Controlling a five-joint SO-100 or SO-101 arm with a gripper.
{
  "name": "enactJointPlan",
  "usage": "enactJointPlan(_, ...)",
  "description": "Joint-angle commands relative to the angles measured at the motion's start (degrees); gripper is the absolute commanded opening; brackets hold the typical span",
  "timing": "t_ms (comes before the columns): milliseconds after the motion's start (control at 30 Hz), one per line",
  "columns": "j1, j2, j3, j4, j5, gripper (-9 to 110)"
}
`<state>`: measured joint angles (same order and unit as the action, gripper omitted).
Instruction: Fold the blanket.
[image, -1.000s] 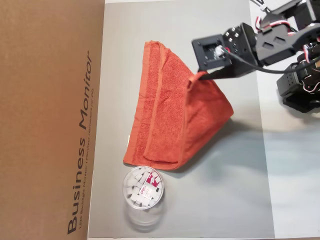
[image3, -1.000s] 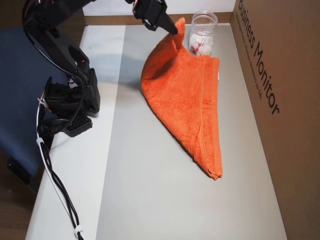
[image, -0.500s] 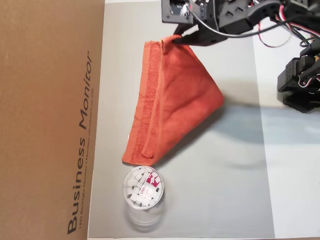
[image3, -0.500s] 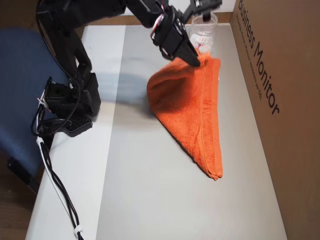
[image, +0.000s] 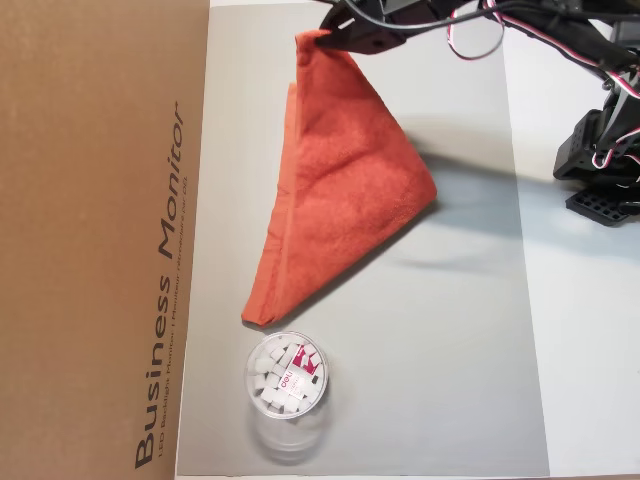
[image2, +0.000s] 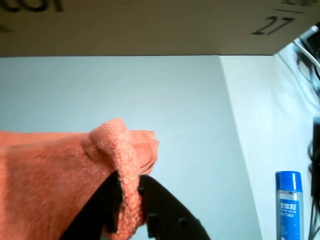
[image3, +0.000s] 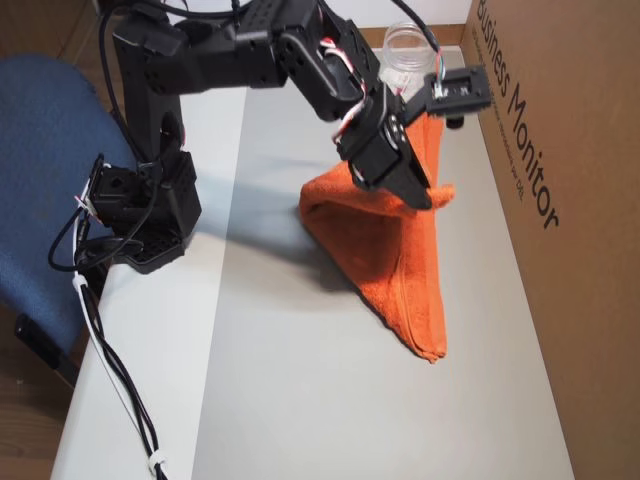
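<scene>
The orange-red blanket (image: 340, 190) lies on the grey mat as a folded triangle, its long edge along the cardboard box. My gripper (image: 318, 38) is at the triangle's top tip in an overhead view, shut on a corner of the blanket. In the other overhead view the gripper (image3: 432, 197) holds that corner high above the blanket (image3: 385, 255), close to the box. The wrist view shows the hemmed corner of the blanket (image2: 120, 150) draped over and pinched between the black fingers (image2: 155, 200) of the gripper (image2: 127, 195).
A tall cardboard box (image: 100, 240) walls one side of the mat. A clear jar (image: 285, 375) of white pieces stands beside the blanket's other tip. The arm's base (image: 600, 170) sits off the mat. A blue glue bottle (image2: 290, 205) and blue chair (image3: 40, 170) are nearby.
The gripper carried the blanket corner up and left in the first overhead view, toward the box. The upper layer now covers more of the border band that showed before.
</scene>
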<state>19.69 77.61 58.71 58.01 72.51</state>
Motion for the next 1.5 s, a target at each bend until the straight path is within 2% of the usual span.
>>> enactJointPlan(0,2.72,-2.72,-3.87,-5.45,0.09,0)
enactJointPlan(433,8.09,-18.98,-3.87,-16.79,0.09,0)
enactJointPlan(1000,9.84,-28.74,-4.83,-31.82,-0.88,0)
enactJointPlan(1300,11.07,-30.59,-4.75,-36.12,-0.18,1)
enactJointPlan(1467,11.43,-30.59,-4.66,-36.39,0.00,12)
